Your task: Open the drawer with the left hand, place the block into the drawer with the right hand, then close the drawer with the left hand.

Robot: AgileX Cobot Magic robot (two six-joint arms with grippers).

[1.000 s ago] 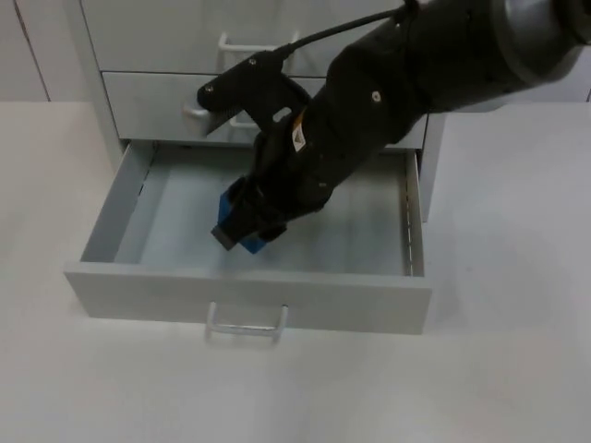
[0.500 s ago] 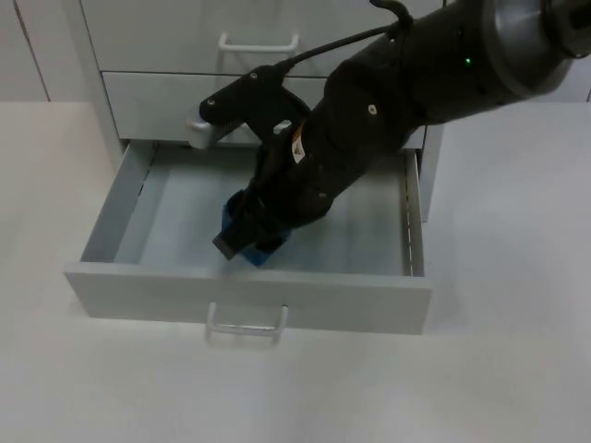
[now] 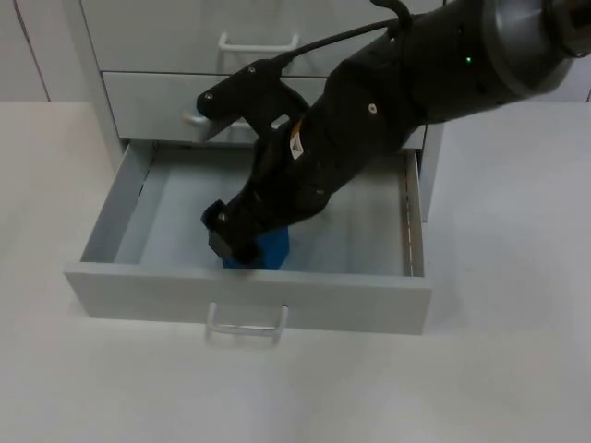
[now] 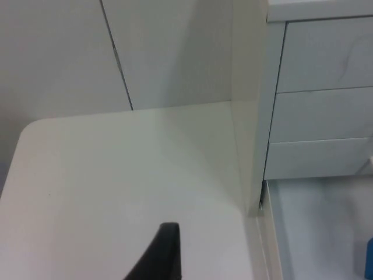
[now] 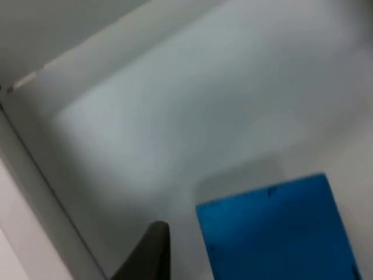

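The bottom drawer (image 3: 249, 297) of the grey cabinet is pulled out. Inside it, the blue block (image 3: 271, 248) rests on the drawer floor near the front wall. My right gripper (image 3: 227, 240) reaches down into the drawer just left of the block, open. In the right wrist view there is a gap between the black fingertip (image 5: 148, 252) and the block (image 5: 278, 228). My left arm waits over the table left of the cabinet, with one fingertip (image 4: 165, 251) showing. A blue sliver of the block (image 4: 369, 258) lies in the drawer (image 4: 315, 227).
Three shut drawers (image 3: 166, 101) sit above the open one, with white handles (image 3: 259, 41). The open drawer's handle (image 3: 247, 325) juts toward the table front. The right arm's bulk hangs over the drawer's middle. White table (image 3: 517, 277) lies on both sides.
The right gripper sank lower and moved toward the drawer front. The block went from held above the floor to standing on it, and the fingers have come off it.
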